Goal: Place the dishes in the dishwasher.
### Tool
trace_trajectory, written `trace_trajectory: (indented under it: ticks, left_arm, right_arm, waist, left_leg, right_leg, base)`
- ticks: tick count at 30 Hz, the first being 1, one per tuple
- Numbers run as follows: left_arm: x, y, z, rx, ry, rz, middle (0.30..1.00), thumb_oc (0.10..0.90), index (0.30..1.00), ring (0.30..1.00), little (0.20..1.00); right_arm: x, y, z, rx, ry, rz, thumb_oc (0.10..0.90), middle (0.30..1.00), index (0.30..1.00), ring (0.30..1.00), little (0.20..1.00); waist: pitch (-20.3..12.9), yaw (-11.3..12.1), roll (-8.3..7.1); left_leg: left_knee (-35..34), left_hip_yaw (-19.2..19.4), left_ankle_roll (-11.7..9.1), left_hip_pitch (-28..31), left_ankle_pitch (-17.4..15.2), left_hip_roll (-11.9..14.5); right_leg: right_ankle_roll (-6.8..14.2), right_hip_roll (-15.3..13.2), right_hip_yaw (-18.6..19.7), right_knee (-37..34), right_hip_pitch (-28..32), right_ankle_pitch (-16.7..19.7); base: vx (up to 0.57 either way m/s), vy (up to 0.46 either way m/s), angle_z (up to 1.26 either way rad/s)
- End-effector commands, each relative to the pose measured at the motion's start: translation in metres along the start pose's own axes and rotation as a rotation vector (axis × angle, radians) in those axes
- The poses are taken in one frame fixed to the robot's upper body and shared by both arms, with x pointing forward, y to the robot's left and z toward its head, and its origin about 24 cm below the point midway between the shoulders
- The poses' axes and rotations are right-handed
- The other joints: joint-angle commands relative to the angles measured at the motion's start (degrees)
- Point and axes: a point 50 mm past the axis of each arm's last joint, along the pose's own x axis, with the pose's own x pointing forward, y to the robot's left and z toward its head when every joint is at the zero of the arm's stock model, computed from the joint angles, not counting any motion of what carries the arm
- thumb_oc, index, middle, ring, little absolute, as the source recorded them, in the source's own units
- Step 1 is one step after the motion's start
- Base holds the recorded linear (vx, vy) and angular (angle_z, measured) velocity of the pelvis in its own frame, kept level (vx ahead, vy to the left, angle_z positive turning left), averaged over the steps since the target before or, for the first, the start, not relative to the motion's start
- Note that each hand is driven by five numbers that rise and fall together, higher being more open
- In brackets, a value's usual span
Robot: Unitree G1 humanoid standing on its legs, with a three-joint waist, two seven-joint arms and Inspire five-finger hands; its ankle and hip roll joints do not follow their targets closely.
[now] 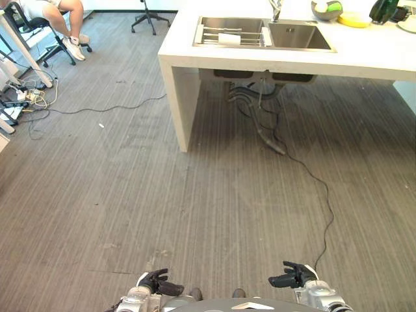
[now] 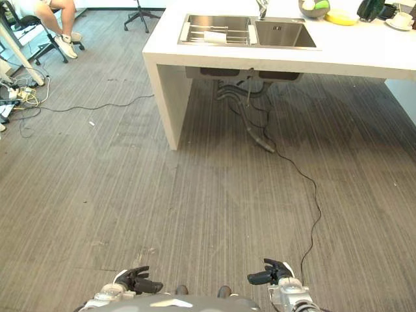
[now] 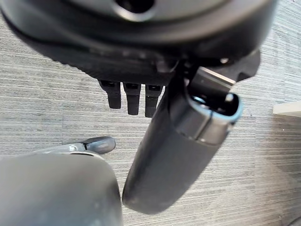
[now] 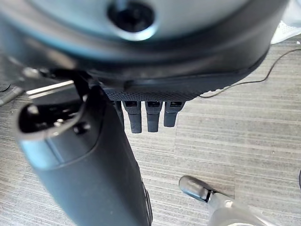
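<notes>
Sink (image 1: 299, 36) (rack (image 1: 227, 32) in left basin)

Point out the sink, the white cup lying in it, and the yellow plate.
sink (image 1: 299, 36), left eye view, right basin floor.
white cup (image 1: 229, 39), left eye view, its side.
yellow plate (image 1: 354, 20), left eye view, top surface.

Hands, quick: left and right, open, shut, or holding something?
Left hand: open, fingers relaxed, holding nothing, low over the floor.
Right hand: open, fingers relaxed, holding nothing.
</notes>
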Motion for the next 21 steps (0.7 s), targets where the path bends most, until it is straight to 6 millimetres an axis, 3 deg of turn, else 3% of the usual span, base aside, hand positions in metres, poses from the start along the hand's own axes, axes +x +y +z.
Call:
trace_trajectory:
  ticks: [1, 5, 12, 21]
  left_arm:
    - [0.004, -0.002, 0.045, -0.016, -0.153, 0.016, 0.9, 0.8, 0.9, 0.9, 0.9]
    - [-0.005, 0.005, 0.077, 0.057, -0.356, 0.117, 0.9, 0.8, 0.9, 0.9, 0.9]
    - [-0.01, 0.001, 0.087, 0.029, -0.446, 0.116, 0.9, 0.8, 0.9, 0.9, 0.9]
    - [-0.013, -0.009, 0.099, 0.047, -0.515, 0.087, 0.9, 0.8, 0.9, 0.9, 0.9]
  right_arm:
    - [0.002, -0.003, 0.044, 0.024, -0.156, -0.019, 0.8, 0.9, 0.9, 0.9, 0.9]
    - [-0.008, -0.006, 0.084, 0.03, -0.392, -0.066, 0.8, 0.9, 0.9, 0.9, 0.9]
    - [-0.011, -0.004, 0.08, 0.048, -0.428, -0.072, 0.8, 0.9, 0.9, 0.9, 0.9]
    - [-0.021, 0.006, 0.094, 0.112, -0.551, -0.015, 0.8, 0.9, 0.9, 0.9, 0.9]
  waist:
    - [-1.69, 0.73, -1.76]
    - [-0.78, 1.05, -1.46]
    - [-0.64, 0.91, -1.83]
    - [-0.89, 0.9, -2.27]
  left_leg:
    - [0.09, 2.11, -1.07, -2.18, -2.74, -0.01]
    - [0.09, 2.04, -0.67, -2.62, -2.62, -0.37]
    - [0.09, 2.18, -0.67, -2.28, -2.68, -0.45]
    - [0.09, 1.68, -0.73, -2.36, -2.75, -0.31]
  right_leg:
    - [6.94, -6.52, -1.43, 0.83, -1.2, 1.52]
    - [7.31, -7.16, -1.29, 2.63, -2.54, 1.5]
    - [7.47, -7.48, -1.75, 2.34, -2.11, 1.36]
    - [7.51, -7.5, -2.24, 2.29, -1.93, 1.08]
  base:
    - [-0.02, 0.037, 0.0]
    - [-0.04, 0.036, 0.0]
    - [0.0, 0.0, 0.0]
    - [0.01, -0.001, 0.01]
